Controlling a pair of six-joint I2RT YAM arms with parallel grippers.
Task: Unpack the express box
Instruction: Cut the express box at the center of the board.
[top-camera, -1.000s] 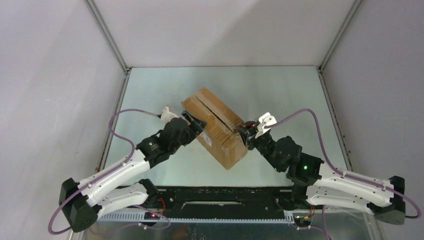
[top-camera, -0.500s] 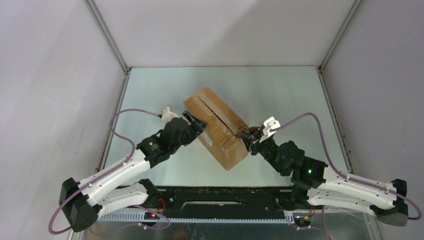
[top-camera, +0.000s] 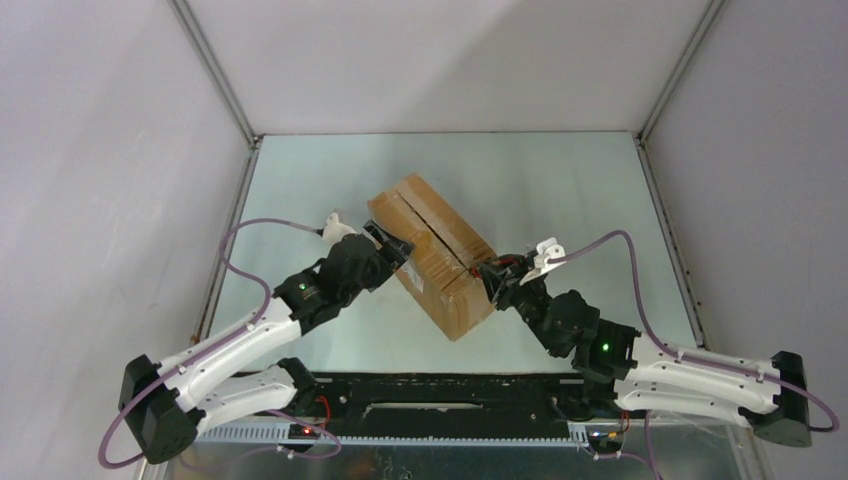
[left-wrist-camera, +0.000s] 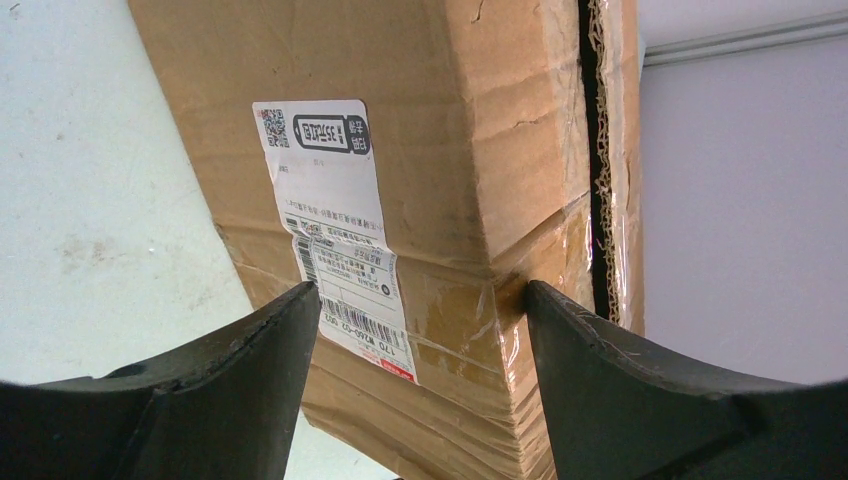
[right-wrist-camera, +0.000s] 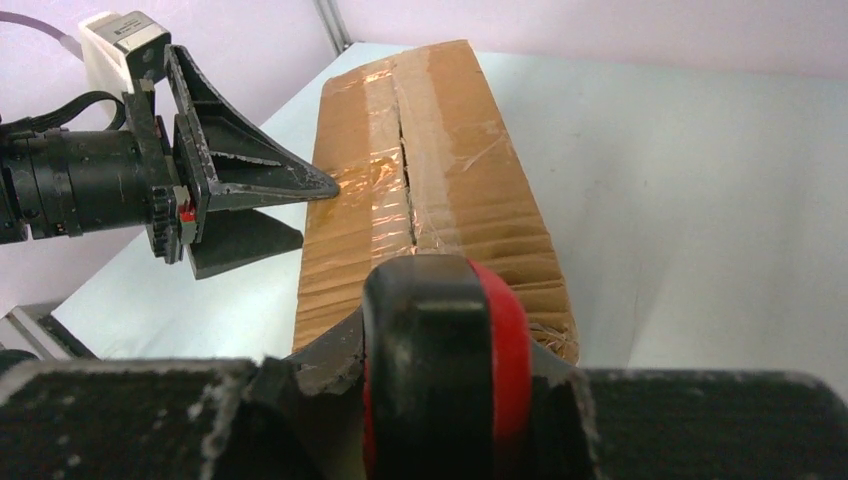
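The express box (top-camera: 430, 250) lies slantwise mid-table, brown cardboard with a slit running along its taped top seam (right-wrist-camera: 407, 180). A white label (left-wrist-camera: 330, 220) is stuck on its left side. My left gripper (top-camera: 393, 247) is open and straddles the box's upper left edge (left-wrist-camera: 420, 290). One fingertip (right-wrist-camera: 318, 184) rests on the taped top, the other stands beside the labelled side. My right gripper (top-camera: 492, 272) hovers at the box's near right end, shut on a black and red tool (right-wrist-camera: 450, 340). The tool's tip is hidden.
Grey walls with metal corner rails (top-camera: 215, 80) enclose the pale green table (top-camera: 560, 190). The arms' bases and a black rail (top-camera: 440, 400) line the near edge. Purple cables (top-camera: 245, 235) loop from both wrists.
My right gripper has sunk a little, still at the box's near right end. The left gripper and the box have stayed put.
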